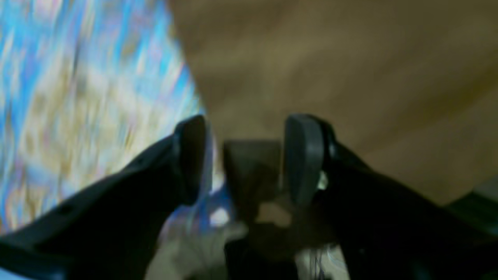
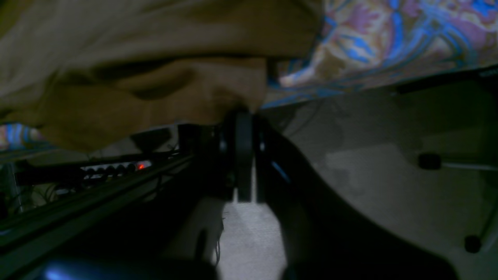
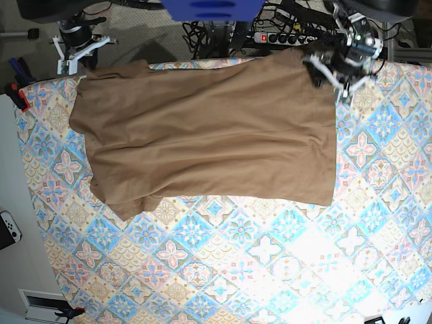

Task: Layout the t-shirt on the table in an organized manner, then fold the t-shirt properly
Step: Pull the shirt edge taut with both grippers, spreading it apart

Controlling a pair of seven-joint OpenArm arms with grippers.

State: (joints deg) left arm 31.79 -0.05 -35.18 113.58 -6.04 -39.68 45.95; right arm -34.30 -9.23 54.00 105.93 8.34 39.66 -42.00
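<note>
The tan-brown t-shirt point(image 3: 209, 135) lies spread across the far half of the tile-patterned table point(image 3: 270, 270), with wrinkles at its near-left corner. My right gripper point(image 2: 243, 116) is shut on a bunched edge of the t-shirt point(image 2: 155, 77) at the table's far edge; in the base view it point(image 3: 86, 67) is at the shirt's far-left corner. My left gripper point(image 1: 247, 155) has its jaws apart over the t-shirt's edge point(image 1: 330, 58), with a dark fold between them. In the base view it point(image 3: 329, 75) sits at the shirt's far-right corner.
A power strip point(image 3: 280, 37) and cables lie on the floor behind the table. A red clamp point(image 3: 17, 94) is on the table's left edge, and a white controller point(image 3: 8, 226) lies on the floor to the left. The table cloth point(image 1: 78, 97) shows left of the shirt.
</note>
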